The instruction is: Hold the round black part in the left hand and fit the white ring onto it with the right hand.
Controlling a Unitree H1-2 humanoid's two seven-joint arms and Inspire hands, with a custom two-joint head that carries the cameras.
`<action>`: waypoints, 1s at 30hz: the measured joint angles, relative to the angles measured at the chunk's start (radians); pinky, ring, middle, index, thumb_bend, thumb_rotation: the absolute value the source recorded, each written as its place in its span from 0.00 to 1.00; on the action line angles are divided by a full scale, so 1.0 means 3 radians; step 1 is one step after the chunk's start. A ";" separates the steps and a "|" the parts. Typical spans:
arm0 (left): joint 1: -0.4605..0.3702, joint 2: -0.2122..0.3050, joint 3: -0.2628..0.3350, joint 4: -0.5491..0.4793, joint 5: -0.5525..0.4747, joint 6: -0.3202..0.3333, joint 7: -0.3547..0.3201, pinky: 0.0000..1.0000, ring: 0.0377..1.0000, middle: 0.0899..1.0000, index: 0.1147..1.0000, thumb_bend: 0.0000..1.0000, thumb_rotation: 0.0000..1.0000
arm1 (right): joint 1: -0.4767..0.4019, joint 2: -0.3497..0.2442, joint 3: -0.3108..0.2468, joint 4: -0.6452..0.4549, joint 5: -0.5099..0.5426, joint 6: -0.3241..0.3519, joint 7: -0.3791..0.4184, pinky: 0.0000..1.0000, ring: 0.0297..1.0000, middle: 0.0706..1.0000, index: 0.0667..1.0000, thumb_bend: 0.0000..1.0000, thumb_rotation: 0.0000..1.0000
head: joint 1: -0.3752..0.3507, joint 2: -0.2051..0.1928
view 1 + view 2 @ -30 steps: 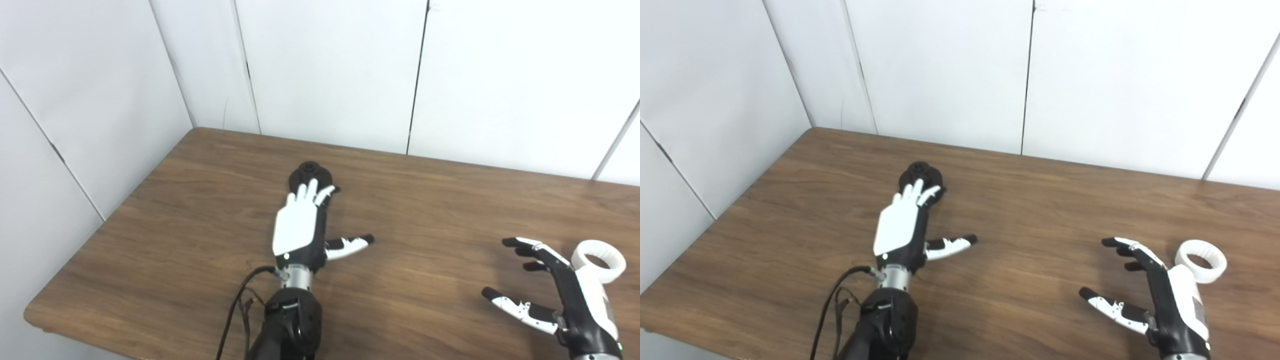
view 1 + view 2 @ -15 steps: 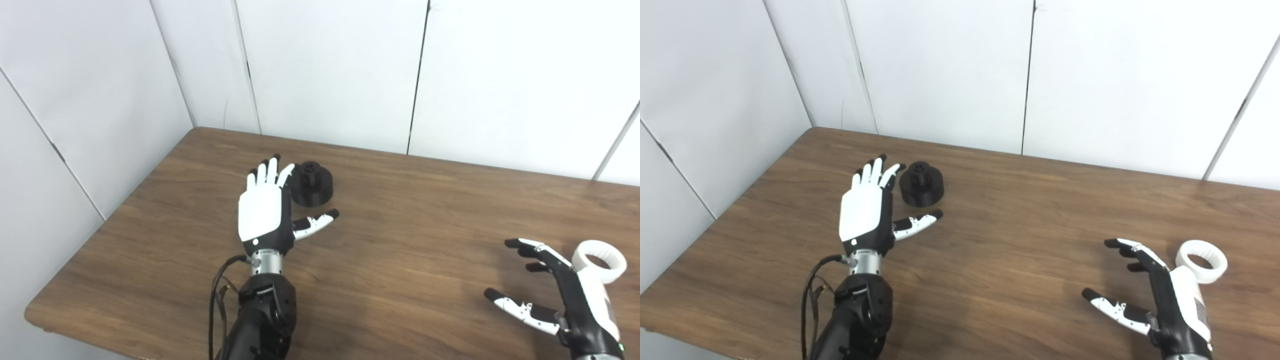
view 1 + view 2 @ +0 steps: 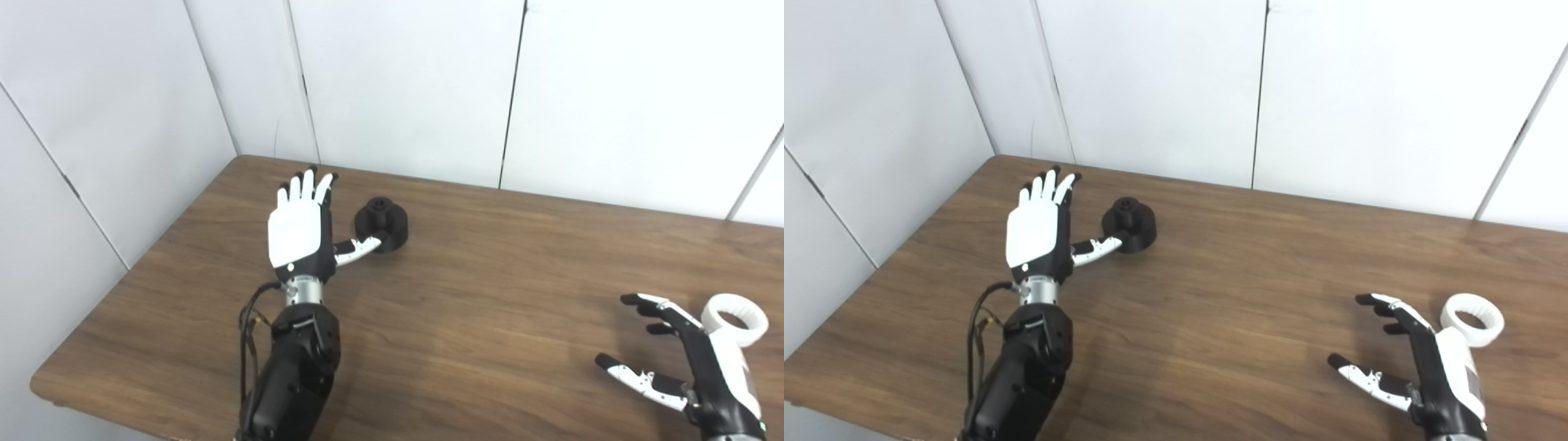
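While your left hand (image 3: 295,228) sits beside the round black part (image 3: 384,224), fingers apart, nothing's grasped; your right hand (image 3: 686,361) hangs spread near the white ring (image 3: 735,318). Both parts rest on the table (image 3: 490,294).

— What sort of place?
— A test cell or lab bench, by the look: plain white wall panels (image 3: 398,92) with dark seams, boxing in a bare wood-grain table (image 3: 490,275) at the corner.
— Anything homely?
— Only loose cabling (image 3: 248,318) on the robot's arm.

White ring (image 3: 735,318) (near side) visible.
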 measured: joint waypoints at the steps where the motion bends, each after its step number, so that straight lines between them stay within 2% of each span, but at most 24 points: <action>1: -0.0026 0.0043 -0.0019 0.0019 -0.0025 -0.0002 -0.0072 1.00 1.00 1.00 0.86 1.00 0.51 | 0.0000 0.0000 -0.0001 0.0000 0.0000 0.0000 0.0000 0.67 0.76 0.77 0.70 0.70 0.20 | -0.0005 0.0005; 4: -0.0104 0.0159 -0.0064 0.0152 -0.0138 -0.0027 -0.0224 1.00 1.00 1.00 0.84 1.00 0.51 | 0.0000 -0.0001 -0.0005 0.0000 0.0001 0.0000 0.0000 0.67 0.76 0.77 0.70 0.70 0.19 | -0.0005 0.0010; 7: -0.0212 0.0236 -0.0115 0.0432 -0.0279 -0.0126 -0.0337 1.00 1.00 1.00 0.84 1.00 0.55 | -0.0002 -0.0002 -0.0011 0.0000 0.0002 -0.0007 -0.0001 0.66 0.75 0.77 0.70 0.70 0.21 | -0.0026 0.0020; 11: -0.0288 0.0307 -0.0194 0.0684 -0.0356 -0.0151 -0.0397 1.00 1.00 1.00 0.84 1.00 0.57 | 0.0000 -0.0006 -0.0018 -0.0001 0.0005 -0.0022 -0.0001 0.66 0.75 0.77 0.70 0.70 0.21 | -0.0031 0.0026; 23: -0.0363 0.0367 -0.0355 0.0870 -0.0409 -0.0147 -0.0500 1.00 1.00 1.00 0.83 1.00 0.61 | 0.0004 -0.0014 -0.0044 -0.0012 -0.0020 -0.0025 -0.0015 0.65 0.75 0.77 0.70 0.69 0.25 | -0.0031 0.0051; 30: -0.0364 0.0368 -0.0409 0.0894 -0.0409 -0.0128 -0.0563 1.00 1.00 1.00 0.83 1.00 0.61 | 0.0005 -0.0034 -0.0058 -0.0012 0.0017 -0.0106 -0.0016 0.65 0.76 0.78 0.69 0.68 0.24 | -0.0031 0.0051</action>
